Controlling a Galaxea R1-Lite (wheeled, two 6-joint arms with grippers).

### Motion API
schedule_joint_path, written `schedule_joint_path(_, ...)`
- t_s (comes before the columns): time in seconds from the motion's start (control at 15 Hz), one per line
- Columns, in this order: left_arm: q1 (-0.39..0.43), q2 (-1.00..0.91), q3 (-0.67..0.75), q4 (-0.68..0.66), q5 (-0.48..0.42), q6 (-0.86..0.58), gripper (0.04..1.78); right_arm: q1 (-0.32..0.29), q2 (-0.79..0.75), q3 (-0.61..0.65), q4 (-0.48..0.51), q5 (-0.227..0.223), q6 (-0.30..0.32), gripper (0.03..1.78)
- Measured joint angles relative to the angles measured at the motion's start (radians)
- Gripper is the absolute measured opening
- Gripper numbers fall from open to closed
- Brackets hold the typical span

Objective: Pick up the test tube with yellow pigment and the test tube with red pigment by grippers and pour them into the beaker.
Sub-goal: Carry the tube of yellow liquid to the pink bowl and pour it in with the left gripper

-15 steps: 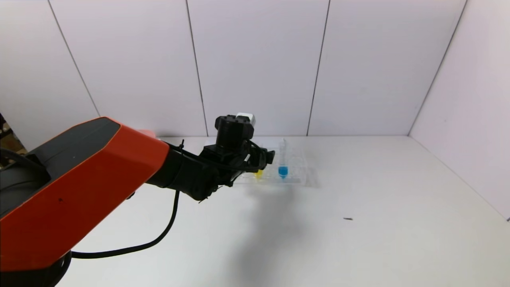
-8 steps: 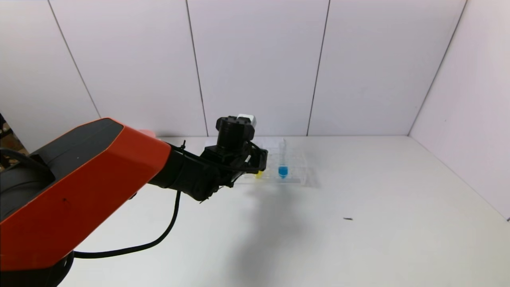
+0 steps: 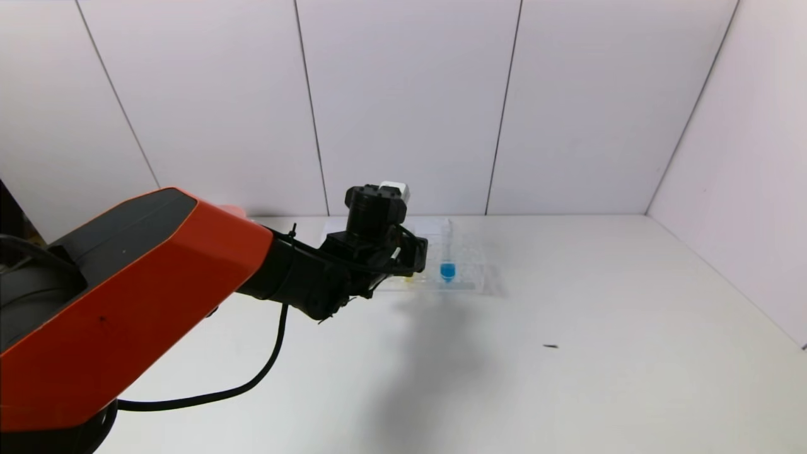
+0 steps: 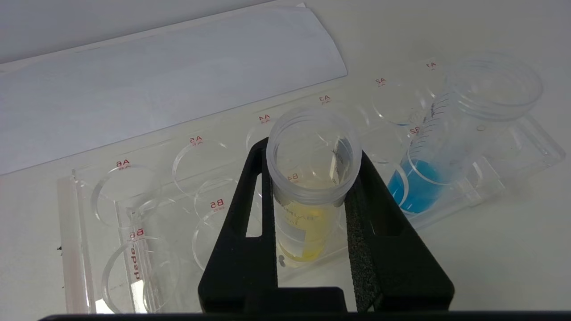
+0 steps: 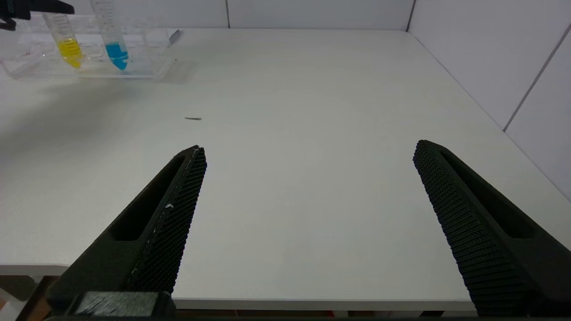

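While our white table (image 3: 567,378) carries no beaker or red tube that we can see, the job looks barely begun. On the far side sits the clear rack (image 4: 89,214), with the blue tube (image 4: 446,147) standing in one hole. Our left gripper (image 4: 312,209) has its fingers clamped on the test tube with yellow pigment (image 4: 308,187), which sits upright in its rack hole, not yet lifted. Our right gripper (image 5: 308,223) hangs spread wide and empty, well apart from the rack. Lifting, both pours and the red tube all remain, we judge.
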Motion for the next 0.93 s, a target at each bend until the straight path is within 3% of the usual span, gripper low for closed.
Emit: schedule_joint_path(0.93, -0.007, -0.080, 0.031, -0.013, -0.005, 0.020, 0.46, 0.000, 0.000, 0.000, 0.000, 0.000, 0.000, 1.70)
